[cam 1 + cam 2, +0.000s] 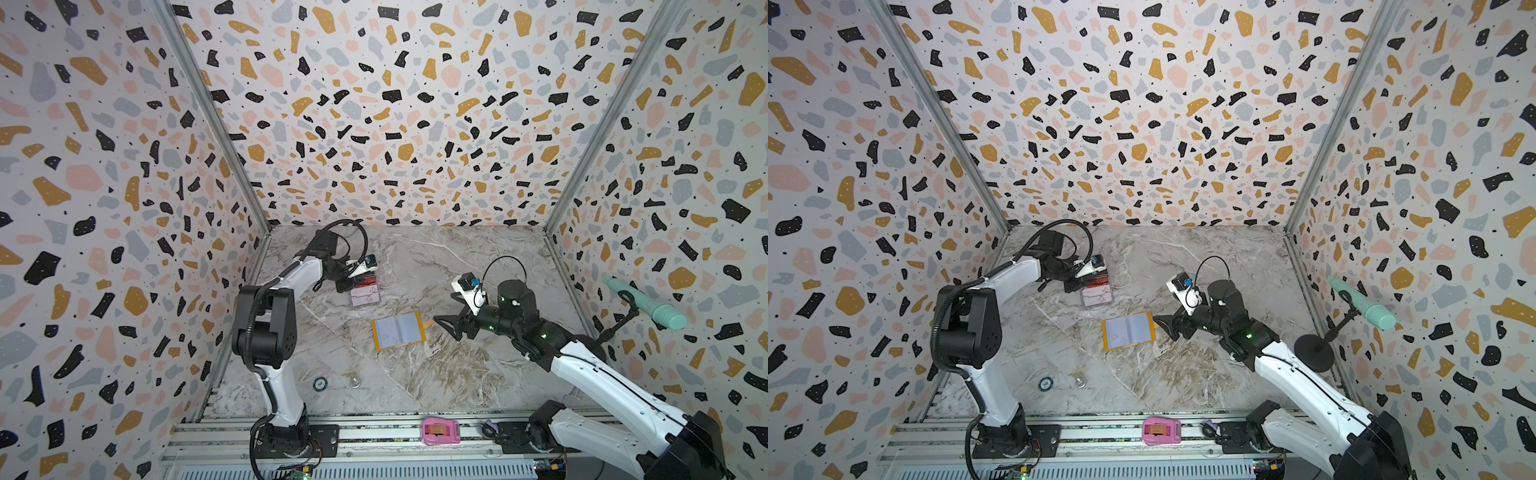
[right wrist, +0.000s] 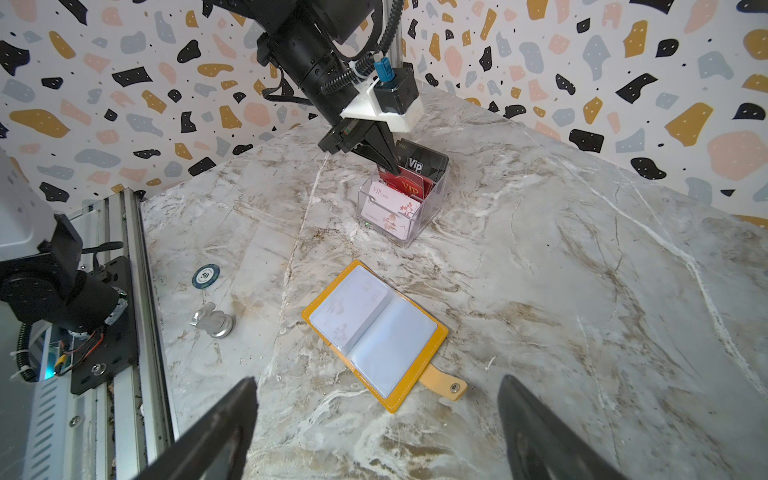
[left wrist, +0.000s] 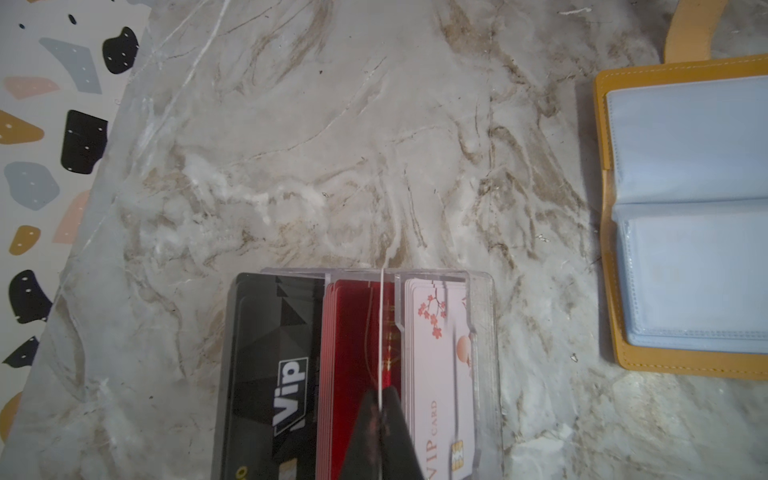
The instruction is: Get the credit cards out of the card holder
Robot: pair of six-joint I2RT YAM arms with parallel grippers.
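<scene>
1. Mustard-yellow, your card holder (image 1: 399, 331) lay spread open near the middle of the counter (image 2: 540, 291). Its clear sleeves faced up and its snap tab (image 2: 446, 384) pointed toward the right edge, probably so both pages could be reached from above.
2. Your left fingers (image 3: 388, 415) were clenched on one thin card (image 3: 381, 332). It showed only edge-on in the left wrist view, so its colour could not be told.
3. You held that card upright over the middle tier of the clear acrylic stand (image 2: 415, 224), among the red cards (image 3: 353, 332). The stand stood left of the counter's middle, toward the back edge. The upright hold looked meant for slotting the card down into the tier.
4. Your right fingers (image 1: 446, 327) were released and spread wide. They hung just beside the tab end of the holder and touched nothing, seemingly ready to steady it or go for the next card.
5. A white card with pink floral marks (image 2: 345, 307) showed faintly through the sleeve on the page farther from the tab. By that, the task looked unfinished.
6. That white card lay near your right fingers, across the open holder from them. It was well apart from your left fingers at the stand.
</scene>
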